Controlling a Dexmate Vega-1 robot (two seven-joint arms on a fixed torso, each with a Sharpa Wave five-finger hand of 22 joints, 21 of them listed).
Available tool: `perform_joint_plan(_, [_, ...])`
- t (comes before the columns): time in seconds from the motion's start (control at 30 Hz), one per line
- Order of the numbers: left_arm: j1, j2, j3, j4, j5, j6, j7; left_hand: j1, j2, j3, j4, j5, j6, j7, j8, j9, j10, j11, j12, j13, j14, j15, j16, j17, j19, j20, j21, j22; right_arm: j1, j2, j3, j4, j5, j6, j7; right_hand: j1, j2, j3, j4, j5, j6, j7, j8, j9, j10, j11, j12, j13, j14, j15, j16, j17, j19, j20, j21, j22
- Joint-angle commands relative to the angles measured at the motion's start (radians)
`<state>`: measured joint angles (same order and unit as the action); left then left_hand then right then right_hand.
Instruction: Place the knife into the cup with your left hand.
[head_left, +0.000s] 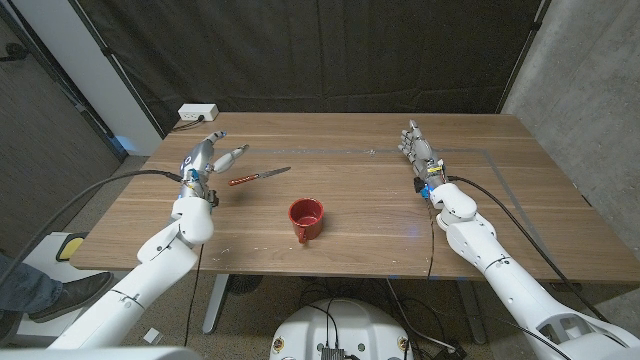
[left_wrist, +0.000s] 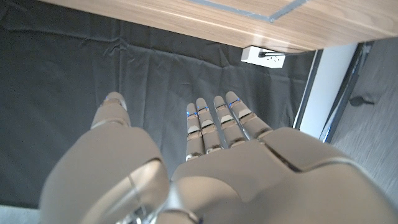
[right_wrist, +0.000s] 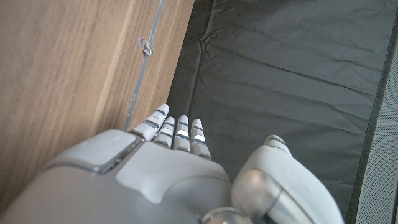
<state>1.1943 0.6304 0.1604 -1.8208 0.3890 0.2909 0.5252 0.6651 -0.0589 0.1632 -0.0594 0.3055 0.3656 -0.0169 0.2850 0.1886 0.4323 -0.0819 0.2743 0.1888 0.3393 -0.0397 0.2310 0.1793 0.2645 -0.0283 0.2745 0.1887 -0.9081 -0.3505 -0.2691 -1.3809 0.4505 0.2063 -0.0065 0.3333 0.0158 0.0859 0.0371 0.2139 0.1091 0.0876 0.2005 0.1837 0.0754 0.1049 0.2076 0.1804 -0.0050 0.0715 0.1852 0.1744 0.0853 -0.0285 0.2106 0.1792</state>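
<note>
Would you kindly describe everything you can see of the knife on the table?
The knife is slim, with a reddish-brown handle, seemingly wood, and a narrow silvery blade. It lies flat on the wooden table, handle end toward the left hand, blade pointing toward the table's middle. It sits just beside that hand's fingers, apparently not touching them, and beyond the red cup, apart from it. Finer detail is too small to tell.

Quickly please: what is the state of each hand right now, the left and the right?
Left hand: open, holding nothing; the knife lies on the table beside it.
Right hand: open, holding nothing.
</note>
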Motion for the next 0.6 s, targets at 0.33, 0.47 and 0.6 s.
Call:
perform_joint_plan(0.33, [-0.093, 0.182, 0.126, -0.106, 0.158, 0.327, -0.242, 0.068, 0.005, 0.010, -0.028, -0.008, 0.077, -0.019, 0.014, 0.004, 0.080, -0.016, 0.007, 0.005, 0.089, -0.036, 0.015, 0.008, 0.077, -0.006, 0.029, 0.010, -0.017, 0.017, 0.002, -0.018, 0.000, -0.007, -0.035, 0.011, 0.013, 0.008, -0.005, -0.006, 0.014, -0.004, 0.002, 0.006, -0.001, -0.002, 0.003, 0.002, 0.018, -0.001, 0.005, 0.004, 0.020, -0.006, 0.002, 0.002])
perform_joint_plan(0.47, [-0.122, 0.223, 0.156, -0.127, 0.179, 0.388, -0.326, 0.075, 0.008, 0.009, -0.030, -0.012, 0.110, -0.021, 0.019, 0.003, 0.113, -0.027, 0.010, 0.005, 0.122, -0.045, 0.022, 0.011, 0.106, 0.000, 0.041, 0.012, -0.012, 0.027, -0.002, -0.007, -0.005, -0.001, -0.042, 0.014, 0.014, 0.009, -0.009, -0.008, 0.013, -0.005, 0.001, 0.006, -0.005, -0.003, 0.002, 0.002, 0.029, -0.001, 0.008, 0.004, 0.028, -0.007, 0.004, 0.002])
perform_joint_plan(0.6, [-0.151, 0.261, 0.192, -0.142, 0.210, 0.432, -0.392, 0.083, 0.007, 0.009, -0.034, -0.013, 0.126, -0.021, 0.021, 0.003, 0.129, -0.029, 0.011, 0.006, 0.134, -0.053, 0.023, 0.012, 0.119, -0.006, 0.046, 0.013, -0.004, 0.036, -0.006, 0.003, -0.004, 0.000, -0.044, 0.018, 0.016, 0.010, -0.014, -0.013, 0.013, -0.005, -0.001, 0.006, -0.002, -0.002, 0.002, 0.002, 0.057, -0.011, 0.014, 0.004, 0.062, -0.017, 0.014, 0.003])
